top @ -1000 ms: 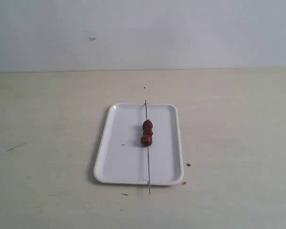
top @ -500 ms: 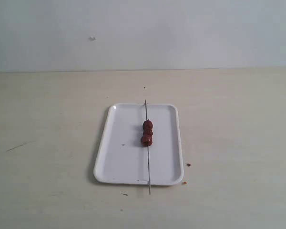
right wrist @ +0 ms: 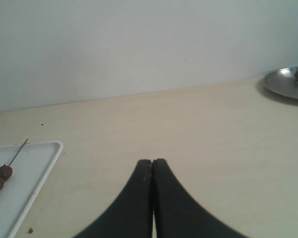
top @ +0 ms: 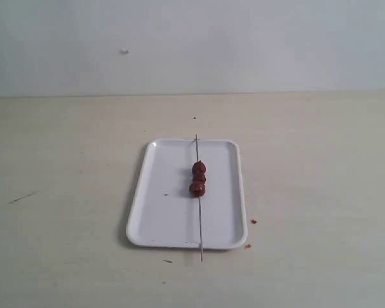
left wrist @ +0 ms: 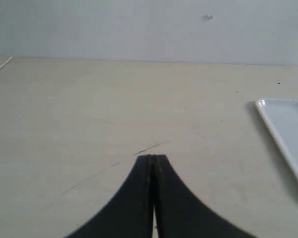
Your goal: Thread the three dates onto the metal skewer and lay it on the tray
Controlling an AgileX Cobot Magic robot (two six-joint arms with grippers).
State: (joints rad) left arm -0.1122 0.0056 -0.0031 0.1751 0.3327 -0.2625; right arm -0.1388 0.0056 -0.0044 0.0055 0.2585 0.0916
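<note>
The metal skewer [top: 199, 224] with dates [top: 198, 178] lies on tray [top: 160, 212], apart from right claw [right wrist: 152, 161].

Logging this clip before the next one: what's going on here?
Nothing is being handled right now. The skewer lies along the tray with the three dates threaded on it, and both its tips poke past the rim. The left hand and right hand are both shut, empty and clear of the tray. The task looks done.

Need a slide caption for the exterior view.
Three dates threaded on a metal skewer lying across a white tray, both ends overhanging.
</note>
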